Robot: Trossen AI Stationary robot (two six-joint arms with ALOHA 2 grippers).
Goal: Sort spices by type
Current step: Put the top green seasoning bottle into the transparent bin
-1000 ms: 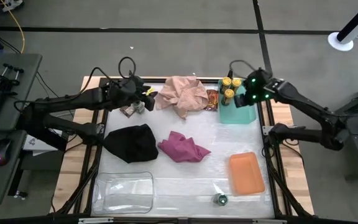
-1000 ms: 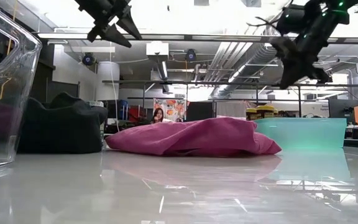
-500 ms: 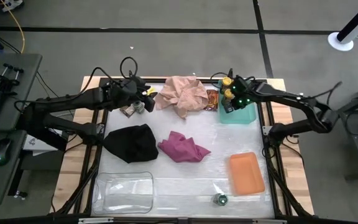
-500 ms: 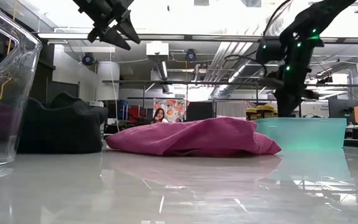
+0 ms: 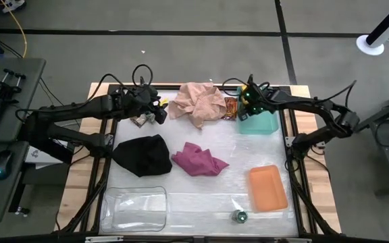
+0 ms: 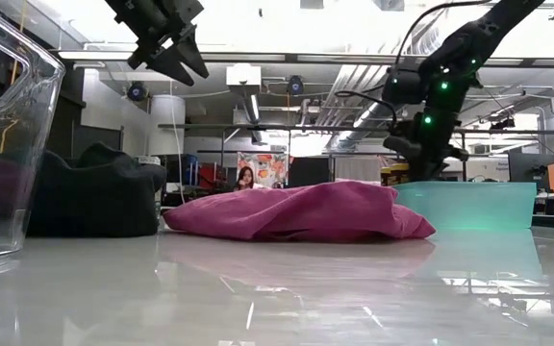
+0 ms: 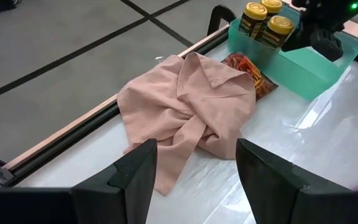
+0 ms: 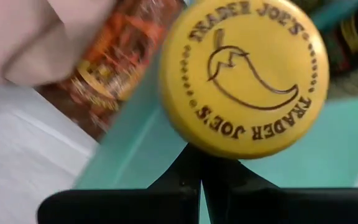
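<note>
Three yellow-lid jars [image 7: 255, 17] stand in the far left corner of the teal tray [image 5: 267, 123]. My right gripper [image 5: 244, 102] is shut and low over that corner, its tips right by one yellow lid [image 8: 244, 74]. An orange-brown foil packet [image 5: 230, 108] lies between the tray and the pale pink cloth [image 5: 198, 102]. My left gripper [image 5: 159, 109] is open and empty, up above the far left of the table, over another packet [image 5: 139, 121] and a small jar [image 5: 152, 117]. A green-lid jar [image 5: 239, 216] stands at the near edge. My right gripper's shut fingertips [image 8: 199, 163] point at the side of a yellow-lid jar just under its lid [image 8: 229, 146]. The lid fills the wrist view in front of them, and I cannot tell whether they touch the jar.
A black cloth [image 5: 142, 155] and a magenta cloth [image 5: 198, 160] lie mid-table. An orange tray [image 5: 267, 189] sits at the near right and a clear tray [image 5: 139, 208] at the near left. Bare table shows between the trays and the cloths.
My right gripper has gone toward the table's left edge and down, from above the teal tray's right side to its far left corner by the yellow-lid jars.
</note>
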